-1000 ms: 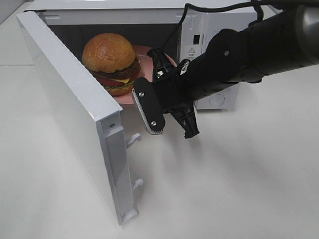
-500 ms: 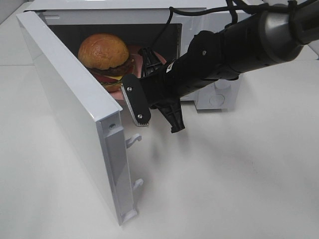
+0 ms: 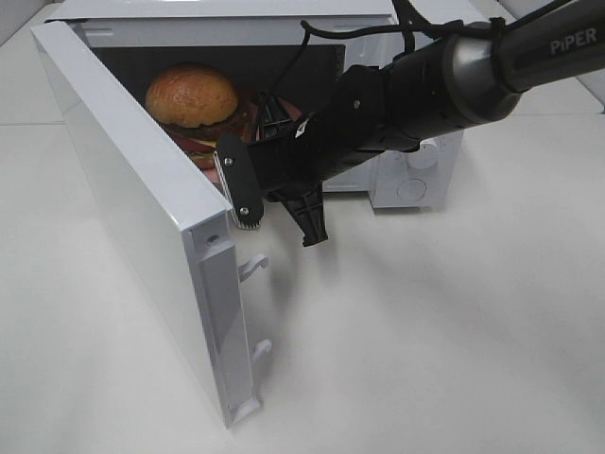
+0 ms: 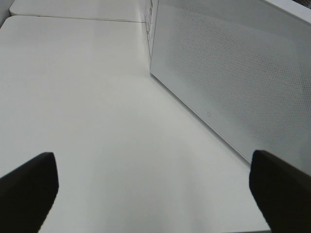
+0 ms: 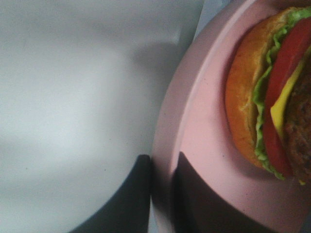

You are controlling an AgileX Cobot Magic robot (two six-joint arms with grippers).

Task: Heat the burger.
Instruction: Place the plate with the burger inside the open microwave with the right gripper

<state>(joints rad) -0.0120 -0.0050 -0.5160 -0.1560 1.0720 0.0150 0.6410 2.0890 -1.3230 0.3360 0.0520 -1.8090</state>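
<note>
My right tool (image 5: 163, 167) is clamped on the rim of the pink plate (image 5: 204, 145). The burger (image 3: 192, 95) sits on that plate inside the microwave (image 3: 406, 180) at the tabletop's (image 3: 425, 331) far edge, door (image 3: 123, 180) swung open. My left tool (image 4: 153, 174) is spread wide, holding nothing, outside the door.

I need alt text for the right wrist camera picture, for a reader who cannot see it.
The right gripper is shut on the rim of a pink plate, one dark finger on each side of it. The burger lies on the plate, showing bun, lettuce, tomato, cheese and patty; beside the plate is a pale grey surface.
</note>
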